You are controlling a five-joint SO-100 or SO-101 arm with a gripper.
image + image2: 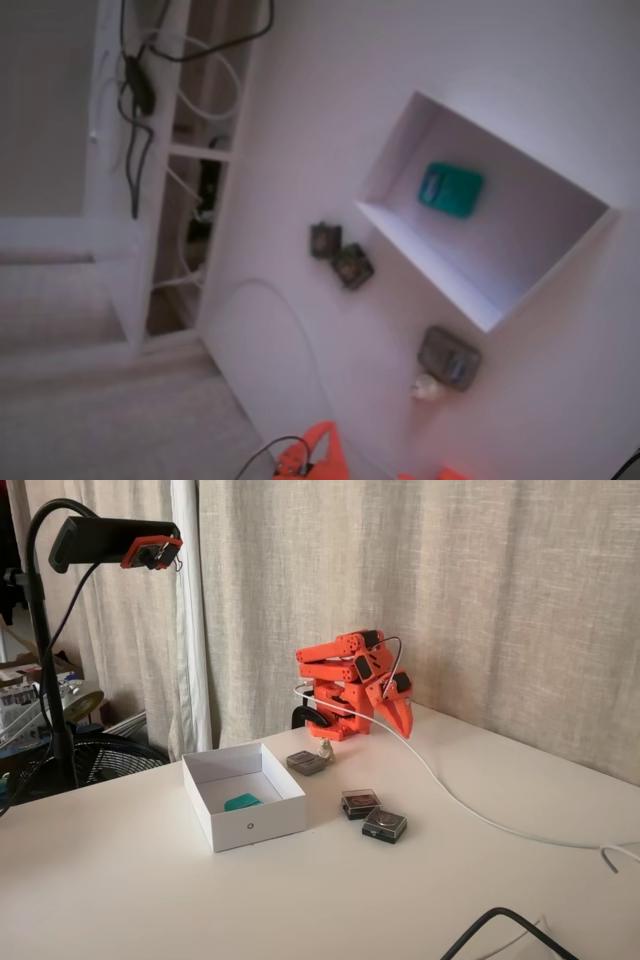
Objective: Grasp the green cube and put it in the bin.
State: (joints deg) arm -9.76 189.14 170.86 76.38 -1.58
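Note:
The green cube [451, 189] lies inside the bin [560, 262], near its far wall in a fixed view; in the other fixed view only its teal top [243, 802] shows over the bin's white front wall [250, 823]. The orange arm is folded back over its base behind the bin. Its gripper [403, 723] points down and to the right, well away from the cube, fingers together and holding nothing. Only orange bits of the arm [318, 452] show at the bottom edge of the top-down fixed view.
Two small dark gadgets [372, 814] sit on the white table right of the bin, also seen in the top-down fixed view [341, 254]. A grey-brown rounded block [306, 762] lies by the arm's base. A white cable [470, 800] runs across the table. A camera stand [45, 640] rises at left.

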